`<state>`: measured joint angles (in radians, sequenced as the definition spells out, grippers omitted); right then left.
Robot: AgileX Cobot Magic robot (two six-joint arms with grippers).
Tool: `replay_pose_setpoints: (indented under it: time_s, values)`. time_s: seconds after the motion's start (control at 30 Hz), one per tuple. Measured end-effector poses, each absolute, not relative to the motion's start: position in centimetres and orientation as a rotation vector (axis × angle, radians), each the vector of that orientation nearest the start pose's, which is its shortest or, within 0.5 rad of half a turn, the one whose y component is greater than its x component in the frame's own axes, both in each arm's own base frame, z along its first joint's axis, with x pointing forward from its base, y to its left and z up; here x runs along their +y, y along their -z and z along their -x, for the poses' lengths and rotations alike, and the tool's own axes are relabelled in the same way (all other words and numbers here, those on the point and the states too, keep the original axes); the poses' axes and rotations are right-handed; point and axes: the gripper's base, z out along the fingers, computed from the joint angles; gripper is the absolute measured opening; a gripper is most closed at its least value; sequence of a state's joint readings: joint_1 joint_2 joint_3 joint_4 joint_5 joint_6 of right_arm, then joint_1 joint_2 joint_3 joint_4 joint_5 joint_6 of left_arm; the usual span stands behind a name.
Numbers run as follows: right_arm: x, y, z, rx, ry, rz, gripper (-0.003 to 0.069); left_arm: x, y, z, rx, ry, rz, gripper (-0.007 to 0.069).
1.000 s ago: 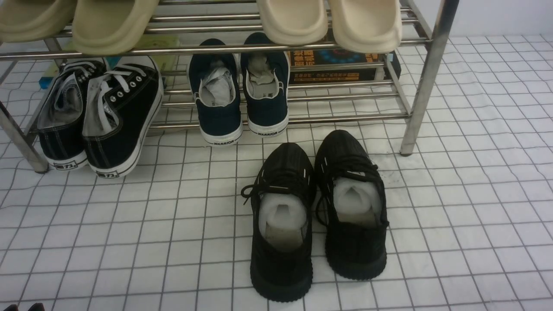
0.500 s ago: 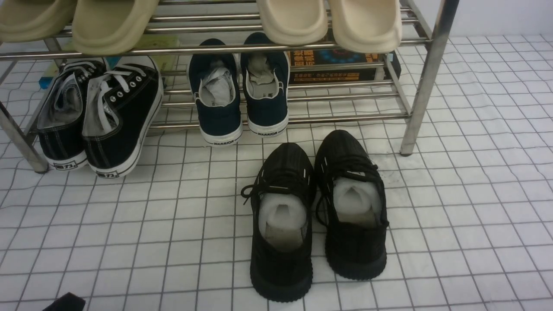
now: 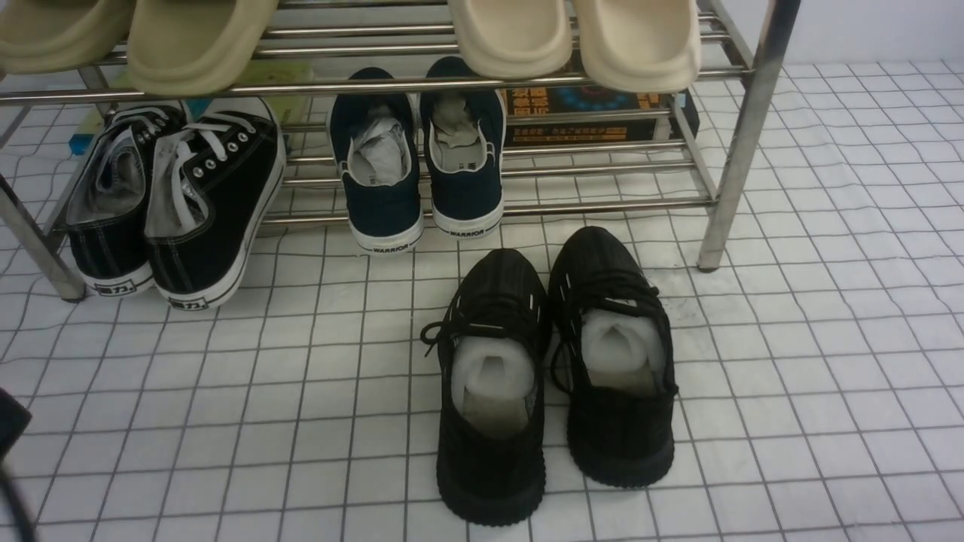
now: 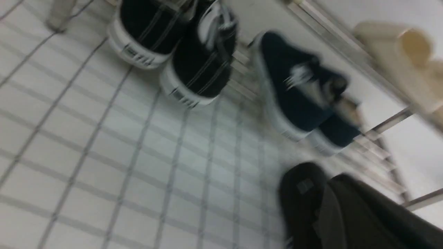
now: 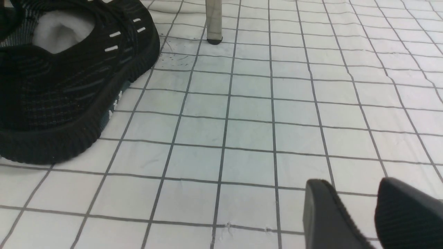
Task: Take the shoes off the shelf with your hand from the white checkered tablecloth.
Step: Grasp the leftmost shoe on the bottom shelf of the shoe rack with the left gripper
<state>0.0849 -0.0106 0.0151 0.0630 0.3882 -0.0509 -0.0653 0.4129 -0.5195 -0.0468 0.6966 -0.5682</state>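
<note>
The shoes (image 3: 181,203), black canvas sneakers with white laces and white soles, stand on the lower tier of the chrome shelf (image 3: 742,143) at its left end, heels toward me. They also show blurred in the left wrist view (image 4: 187,58). My left gripper (image 3: 11,421) shows only as a dark shape at the front view's left edge, well short of them. In its wrist view the fingers (image 4: 325,180) are blurred, show no gap and hold nothing. My right gripper (image 5: 349,204) is open and empty, low over the white checkered tablecloth (image 3: 828,361).
Navy WARRIOR slip-ons (image 3: 418,165) sit mid-shelf. All-black knit sneakers (image 3: 557,361) stand on the cloth in front of the shelf, one beside my right gripper (image 5: 69,79). Beige slippers (image 3: 572,38) lie on the upper tier. A shelf leg (image 5: 214,20) stands ahead of the right gripper.
My left gripper has risen from the front view's bottom edge to its left edge and moves fast enough to blur its wrist view. The shoes and the right arm have not moved.
</note>
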Motion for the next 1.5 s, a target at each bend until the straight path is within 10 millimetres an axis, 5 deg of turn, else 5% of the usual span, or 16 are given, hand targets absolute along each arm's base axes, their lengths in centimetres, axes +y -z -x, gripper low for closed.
replay_pose_setpoints:
  time_s: [0.03,0.1,0.17,0.37,0.5,0.6,0.73,0.97,1.07,1.3,1.5]
  values:
    - [0.7,-17.4,-5.2,1.874,-0.086,0.089,0.0239,-0.8,-30.1,-7.8,2.022,0.441,0.538,0.0001]
    - [0.7,-17.4,-5.2,1.874,-0.086,0.089,0.0239,-0.2,-29.9,-11.2,2.377,0.179,0.524,0.0001]
    - [0.7,-17.4,-5.2,1.874,-0.086,0.089,0.0239,0.1,-29.7,-13.6,2.535,0.032,0.470,0.0001]
    - [0.7,-17.4,-5.2,1.874,-0.086,0.089,0.0239,1.9,-32.7,-21.5,2.617,-0.308,0.345,0.0013]
    - [0.7,-17.4,-5.2,1.874,-0.086,0.089,0.0239,4.9,-34.6,-26.0,2.669,-0.367,0.459,0.0015]
    - [0.7,-17.4,-5.2,1.874,-0.086,0.089,0.0239,7.4,-34.5,-28.7,2.724,-0.250,0.532,0.0015]
    - [0.7,-17.4,-5.2,1.874,-0.086,0.089,0.0239,8.5,-34.3,-30.1,2.691,0.057,0.641,0.0017]
    - [0.7,-17.4,-5.2,1.874,-0.086,0.089,0.0239,8.1,-34.4,-32.2,2.525,0.208,0.685,0.0048]
    - [0.7,-17.4,-5.2,1.874,-0.086,0.089,0.0239,8.3,-33.8,-32.8,2.513,0.211,0.696,0.0098]
    - [0.7,-17.4,-5.2,1.874,-0.086,0.089,0.0239,8.9,-31.1,-35.4,2.488,0.255,0.744,0.0363]
    - [0.7,-17.4,-5.2,1.874,-0.086,0.089,0.0239,9.2,-29.4,-36.8,2.474,0.270,0.768,0.0441]
